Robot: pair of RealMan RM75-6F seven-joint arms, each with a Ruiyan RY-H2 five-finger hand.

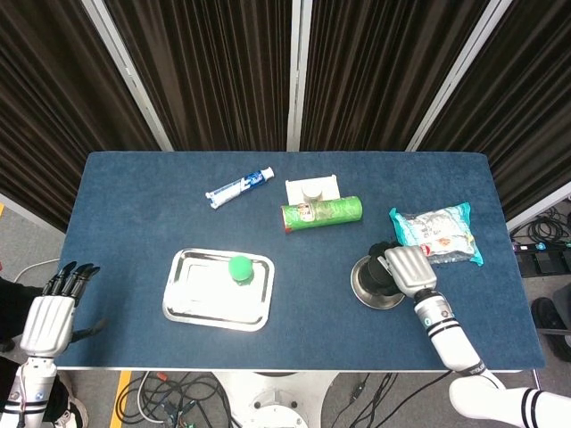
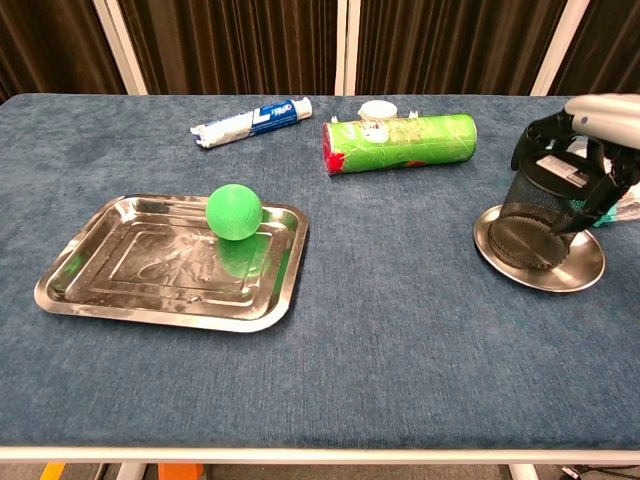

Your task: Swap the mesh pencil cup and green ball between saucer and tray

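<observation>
The black mesh pencil cup [image 2: 540,218] [image 1: 378,270] is on the silver saucer [image 2: 583,272] [image 1: 363,287] at the right, standing upside down with its base on top. My right hand [image 2: 588,135] [image 1: 408,267] grips the cup from above, fingers wrapped around its upturned base end. The green ball [image 2: 235,211] [image 1: 240,268] lies in the back right part of the steel tray [image 2: 120,275] [image 1: 192,301] at the left. My left hand [image 1: 52,314] hangs off the table's left edge with fingers apart, holding nothing; the chest view does not show it.
A toothpaste tube [image 1: 239,187] [image 2: 252,120], a lying green chips can [image 1: 321,212] [image 2: 400,141] and a white container [image 1: 312,189] sit at the back. A teal snack bag [image 1: 437,229] lies just behind the saucer, to the right.
</observation>
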